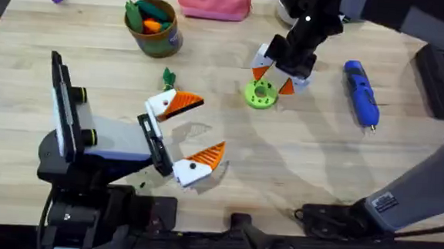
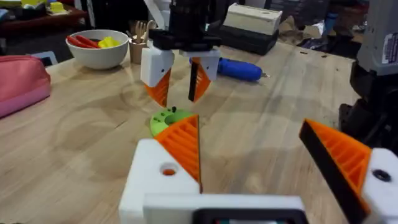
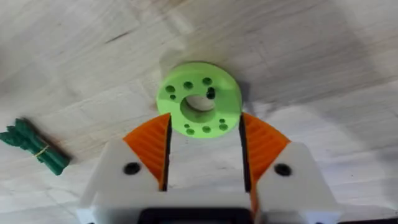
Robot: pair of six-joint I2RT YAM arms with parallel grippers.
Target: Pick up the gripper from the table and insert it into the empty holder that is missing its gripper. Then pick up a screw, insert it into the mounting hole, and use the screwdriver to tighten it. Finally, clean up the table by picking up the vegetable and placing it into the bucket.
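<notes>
My right gripper (image 1: 275,79) hangs open just above a green round disc (image 3: 199,99), its orange fingers (image 3: 152,149) on either side of the disc's near edge. A small dark screw (image 3: 211,94) stands in one of the disc's holes. My left gripper (image 1: 187,134) is wide open and holds nothing, low over the table's middle. The blue screwdriver (image 1: 361,90) lies to the right. The dark green vegetable (image 1: 168,78) lies beside the left gripper's far finger. The green bucket (image 1: 165,40) stands at the back. Every holder in view bears an orange finger; a loose gripper and the empty holder are out of view.
A pink pouch (image 1: 214,0) lies at the back edge. In the left wrist view a white bowl (image 2: 98,48) with toy food stands beyond the pouch. Toy vegetables fill the bucket. Bare wood spreads between the disc and the screwdriver.
</notes>
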